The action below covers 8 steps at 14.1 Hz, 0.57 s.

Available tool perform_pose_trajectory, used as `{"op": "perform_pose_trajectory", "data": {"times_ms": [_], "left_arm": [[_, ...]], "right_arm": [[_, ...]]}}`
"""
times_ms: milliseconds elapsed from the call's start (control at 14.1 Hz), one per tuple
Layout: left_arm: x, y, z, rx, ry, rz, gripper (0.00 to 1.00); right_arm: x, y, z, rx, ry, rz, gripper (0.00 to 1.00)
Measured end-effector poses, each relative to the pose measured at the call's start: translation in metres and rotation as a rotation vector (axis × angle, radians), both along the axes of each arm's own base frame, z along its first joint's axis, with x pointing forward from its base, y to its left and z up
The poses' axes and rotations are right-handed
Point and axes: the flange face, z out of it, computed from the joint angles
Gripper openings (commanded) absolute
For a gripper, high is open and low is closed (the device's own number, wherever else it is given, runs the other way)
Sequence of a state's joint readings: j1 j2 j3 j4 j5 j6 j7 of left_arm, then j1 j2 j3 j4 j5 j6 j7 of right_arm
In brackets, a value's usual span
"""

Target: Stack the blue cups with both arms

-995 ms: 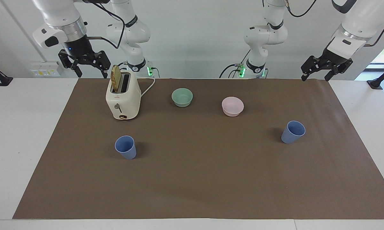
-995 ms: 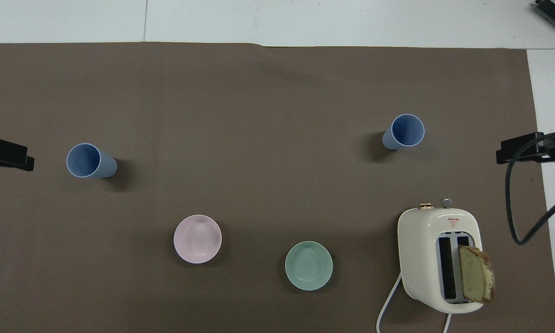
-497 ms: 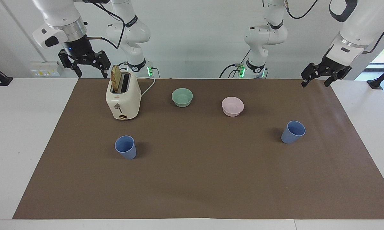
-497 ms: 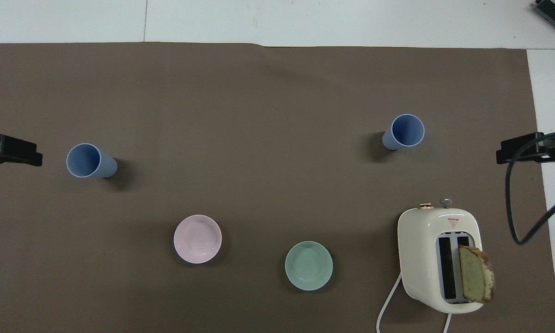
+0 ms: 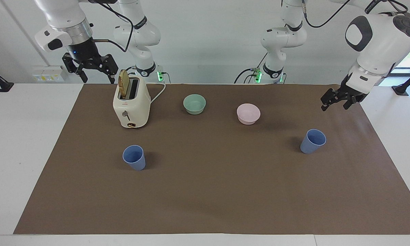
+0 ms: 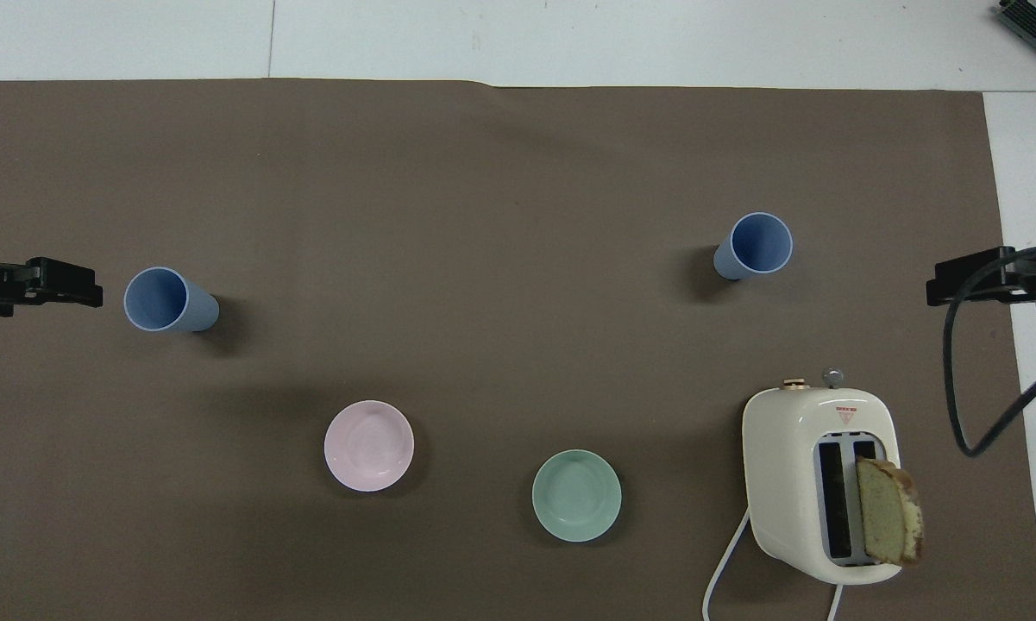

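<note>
Nothing is stacked yet. Both blue cups stand upright and well apart on the brown mat (image 5: 205, 191) that covers the tabletop (image 5: 27, 153). One blue cup (image 5: 313, 141) is toward the left arm's end. The other blue cup (image 5: 134, 157) is toward the right arm's end, farther from the robots than the toaster (image 5: 131, 106). The left hand (image 5: 338, 102) hangs over the mat near its cup, fingers apart and holding nothing. The right hand (image 5: 90, 70) waits up beside the toaster, fingers apart too. Both cups need picking up.
</note>
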<state>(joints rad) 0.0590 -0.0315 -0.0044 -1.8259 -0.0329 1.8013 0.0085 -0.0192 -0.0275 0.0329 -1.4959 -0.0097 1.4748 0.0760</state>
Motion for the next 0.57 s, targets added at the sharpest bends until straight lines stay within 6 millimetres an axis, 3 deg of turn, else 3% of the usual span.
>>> {"op": "perform_pose_trajectory", "data": {"times_ms": [355, 568], "left_arm": [[0.018, 0.020, -0.055, 0.001, -0.001, 0.038, 1.00], [0.024, 0.043, -0.104, 0.002, 0.002, 0.078, 1.00]], "right_arm": [[0.000, 0.000, 0.000, 0.000, 0.000, 0.000, 1.00], [0.000, 0.000, 0.000, 0.000, 0.000, 0.000, 1.00]]}}
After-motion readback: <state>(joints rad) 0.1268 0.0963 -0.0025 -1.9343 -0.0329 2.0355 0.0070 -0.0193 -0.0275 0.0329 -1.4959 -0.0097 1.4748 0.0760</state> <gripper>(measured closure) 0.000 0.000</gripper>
